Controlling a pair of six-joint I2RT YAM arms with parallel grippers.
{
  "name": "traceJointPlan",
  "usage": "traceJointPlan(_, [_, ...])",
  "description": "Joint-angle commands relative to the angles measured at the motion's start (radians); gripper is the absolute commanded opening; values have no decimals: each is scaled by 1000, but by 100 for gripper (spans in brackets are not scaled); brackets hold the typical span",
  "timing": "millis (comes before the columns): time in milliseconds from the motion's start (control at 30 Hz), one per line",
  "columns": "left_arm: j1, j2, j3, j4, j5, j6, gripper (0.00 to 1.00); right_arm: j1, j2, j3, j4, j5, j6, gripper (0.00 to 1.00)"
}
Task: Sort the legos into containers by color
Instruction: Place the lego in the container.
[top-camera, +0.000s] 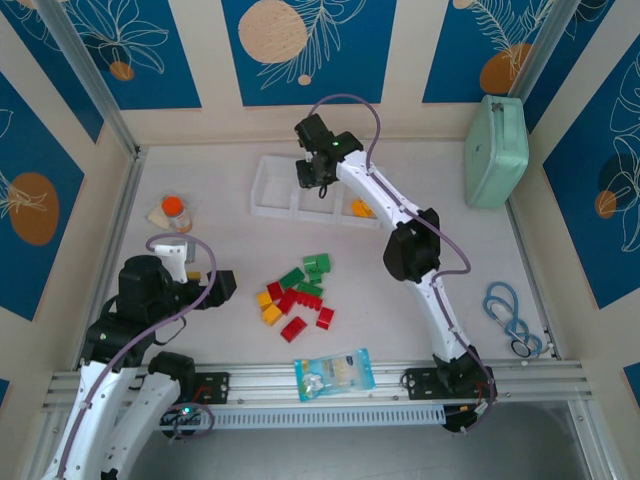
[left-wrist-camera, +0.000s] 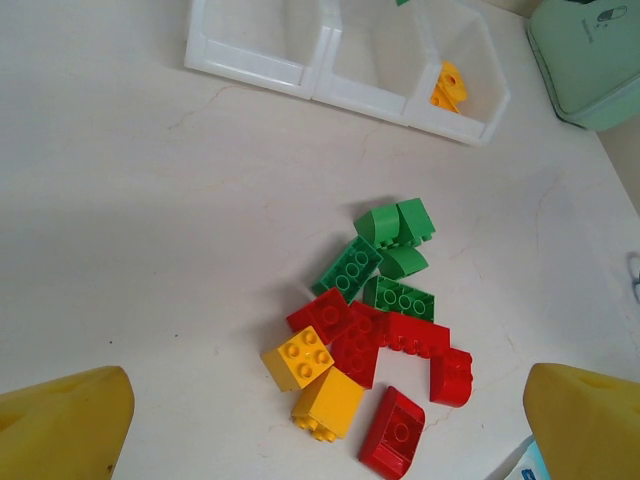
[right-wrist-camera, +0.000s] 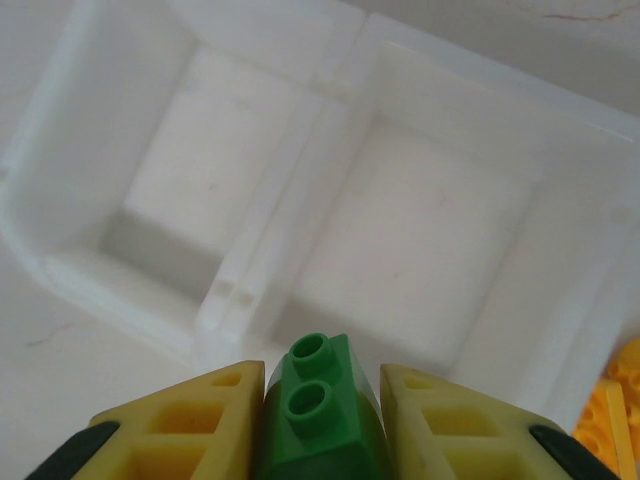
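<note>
Sorting is at an early stage. The white tray (top-camera: 272, 190) sits at upper centre of the top view. Its compartment at the right of the frame holds the yellow-orange pieces (left-wrist-camera: 448, 88), two as far as I can tell. The other two compartments show bare white floors in the right wrist view.

The right gripper (right-wrist-camera: 320, 385) is clamped on a green lego (right-wrist-camera: 320, 425), studs facing the tray. It hangs above what looks like the middle compartment (right-wrist-camera: 420, 250). The brick is not yet released, so I judge no green is sorted.

The loose pile (top-camera: 297, 290) lies mid-table, well apart from the tray. It has two yellow-orange blocks (left-wrist-camera: 315, 385) plus roughly five red and five green (a few overlap, so the count is rough).

The left gripper (top-camera: 222, 285) hovers at the pile's left side in the top view. Its fingers (left-wrist-camera: 70, 425) are spread wide and hold nothing.

Left to do, by my estimate: almost everything. No red is placed yet.
</note>
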Motion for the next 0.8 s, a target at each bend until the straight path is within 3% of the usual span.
traceJointPlan(0, [-6,-16,-11,24,28,12,100,-23,60,67,-68,-60,-32,27])
traceJointPlan(200, [-6,-14,-11,23,27,12,100,-50,81,49,-29,-108,-37,37])
traceJointPlan(467, [-6,-9,-11,22,22,13,100,-43,76,50,-11,-109,-41,71])
traceJointPlan(667, [-6,-7,-11,22,17,10,100,-31,12,9,-25,-80,-27,82])
traceJointPlan(767, [-7,-5,-10,23,17,9,100,-16,-65,-71,-17,-21,-3,94])
